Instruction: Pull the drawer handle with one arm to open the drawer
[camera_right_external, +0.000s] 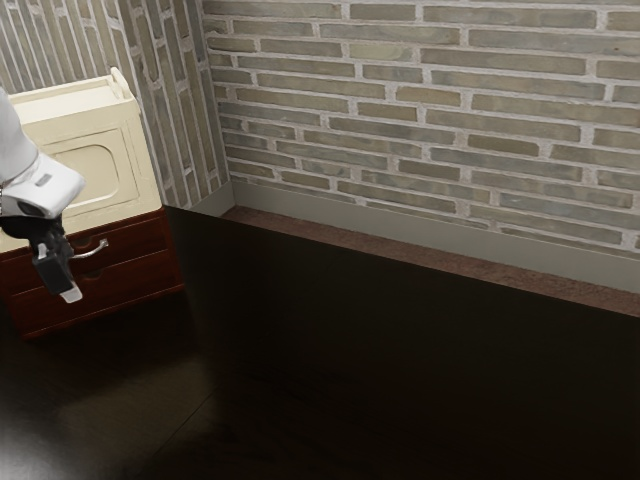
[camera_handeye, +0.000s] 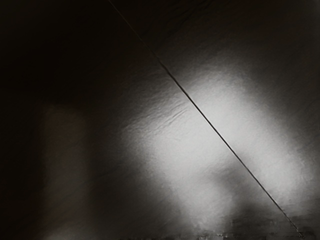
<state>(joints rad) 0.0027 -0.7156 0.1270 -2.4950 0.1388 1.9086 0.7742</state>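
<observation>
Right beside the wooden drawer's (camera_right_external: 138, 238) curved, silvery handle (camera_right_external: 91, 251) hangs the claw (camera_right_external: 70, 294), how wide I cannot tell.

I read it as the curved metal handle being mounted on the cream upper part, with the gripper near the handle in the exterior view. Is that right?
Not quite: the handle is on the red-brown drawer front below the cream upper part, as the exterior view shows. The gripper does appear near the handle there.
</observation>
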